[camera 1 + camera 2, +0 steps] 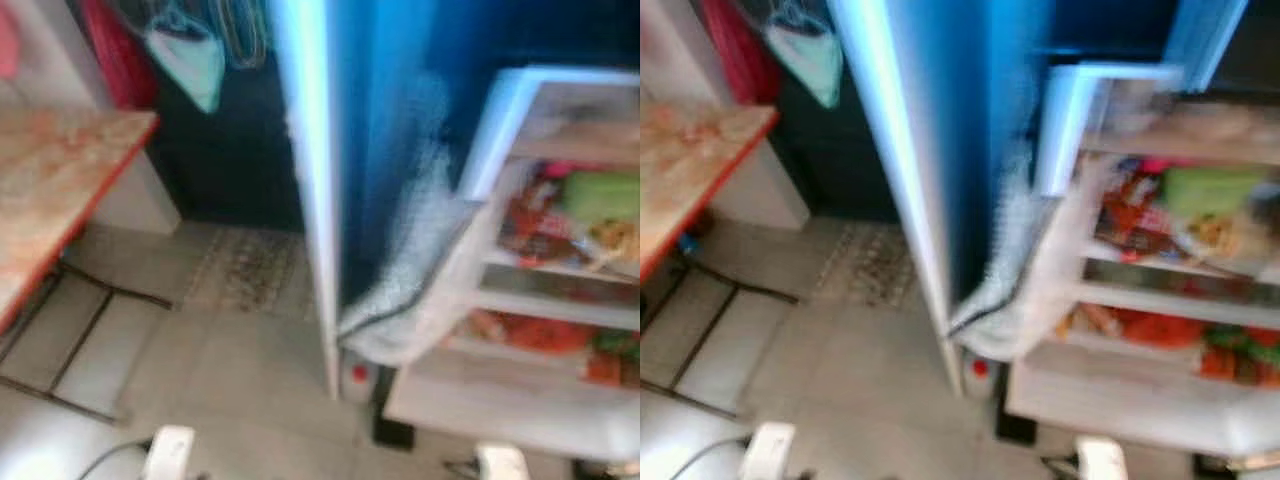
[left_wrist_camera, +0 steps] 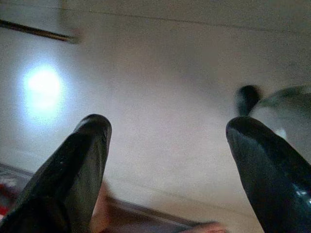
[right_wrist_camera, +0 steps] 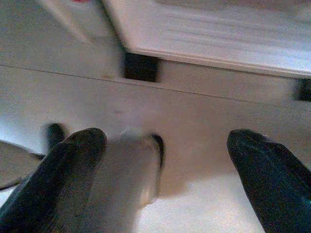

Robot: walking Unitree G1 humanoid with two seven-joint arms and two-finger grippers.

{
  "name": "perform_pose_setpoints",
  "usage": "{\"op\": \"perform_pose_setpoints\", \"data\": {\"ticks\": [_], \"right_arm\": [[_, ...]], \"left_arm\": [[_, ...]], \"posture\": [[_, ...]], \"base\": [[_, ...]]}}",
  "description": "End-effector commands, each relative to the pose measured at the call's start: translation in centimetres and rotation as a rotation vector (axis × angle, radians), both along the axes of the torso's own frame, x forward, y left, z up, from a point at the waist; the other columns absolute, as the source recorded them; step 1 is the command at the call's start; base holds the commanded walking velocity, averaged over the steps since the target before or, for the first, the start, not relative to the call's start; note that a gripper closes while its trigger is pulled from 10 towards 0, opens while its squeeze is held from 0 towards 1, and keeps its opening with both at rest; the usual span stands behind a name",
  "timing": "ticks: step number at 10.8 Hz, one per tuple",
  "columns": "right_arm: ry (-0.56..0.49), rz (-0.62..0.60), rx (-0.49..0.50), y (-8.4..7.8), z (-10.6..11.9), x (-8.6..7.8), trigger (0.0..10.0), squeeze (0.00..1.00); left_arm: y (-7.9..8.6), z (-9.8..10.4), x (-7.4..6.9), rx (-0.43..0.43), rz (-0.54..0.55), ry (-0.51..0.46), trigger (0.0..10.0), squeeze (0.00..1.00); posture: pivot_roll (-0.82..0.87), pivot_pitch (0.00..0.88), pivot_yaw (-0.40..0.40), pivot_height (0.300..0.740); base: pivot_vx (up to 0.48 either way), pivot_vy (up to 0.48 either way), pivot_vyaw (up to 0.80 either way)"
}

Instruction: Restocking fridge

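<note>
The fridge stands open ahead and to my right, its blue door (image 1: 330, 180) swung out towards me. White shelves (image 1: 545, 305) hold red packets (image 1: 530, 225), a green item (image 1: 600, 195) and orange and red food lower down (image 1: 540, 332). The picture is blurred. Both arms hang low over the pale floor. My left gripper (image 2: 167, 128) is open with nothing between its fingers. My right gripper (image 3: 165, 138) is open too, near the fridge's white base (image 3: 209, 29). A blurred grey shape (image 3: 131, 170) sits beside one right finger; what it is cannot be made out.
A table (image 1: 50, 180) with a red edge and dark metal legs stands at the left. A patterned mat (image 1: 245, 265) lies on the tiled floor beyond it. A small red-capped container (image 1: 357, 378) sits at the foot of the door. Clothes (image 1: 190, 50) hang at the back.
</note>
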State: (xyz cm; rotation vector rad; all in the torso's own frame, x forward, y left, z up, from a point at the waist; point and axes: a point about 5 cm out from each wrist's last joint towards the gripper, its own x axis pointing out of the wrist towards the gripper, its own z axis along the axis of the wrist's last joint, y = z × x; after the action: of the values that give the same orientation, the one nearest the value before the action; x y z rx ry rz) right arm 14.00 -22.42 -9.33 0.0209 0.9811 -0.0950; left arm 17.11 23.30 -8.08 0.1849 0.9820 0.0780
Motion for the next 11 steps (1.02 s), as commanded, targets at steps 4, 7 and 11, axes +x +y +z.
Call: {"op": "perform_pose_setpoints", "data": {"ticks": [4,7,11], "right_arm": [[0.057,-0.018,-0.012,-0.47,-0.42,-1.32,10.0,0.00],[0.064,-0.011,-0.016,-0.37,-0.48,-1.40,10.0,0.00],[0.078,-0.027,-0.015,-0.78,-0.42,-1.37,10.0,0.00]], "left_arm": [[0.96,-0.14,-0.86,0.019,0.000,0.029,10.0,0.00],[0.75,-0.02,-0.43,0.018,-0.009,0.023,10.0,0.00],[0.15,-0.13,-0.30,0.007,-0.022,0.024,10.0,0.00]], "posture": [[-0.02,0.091,0.114,0.740],[-0.03,0.069,0.116,0.740],[-0.05,0.000,0.073,0.740]], "base": [[0.000,0.240,-0.50],[0.000,0.000,-0.78],[0.000,0.000,-0.78]]}}
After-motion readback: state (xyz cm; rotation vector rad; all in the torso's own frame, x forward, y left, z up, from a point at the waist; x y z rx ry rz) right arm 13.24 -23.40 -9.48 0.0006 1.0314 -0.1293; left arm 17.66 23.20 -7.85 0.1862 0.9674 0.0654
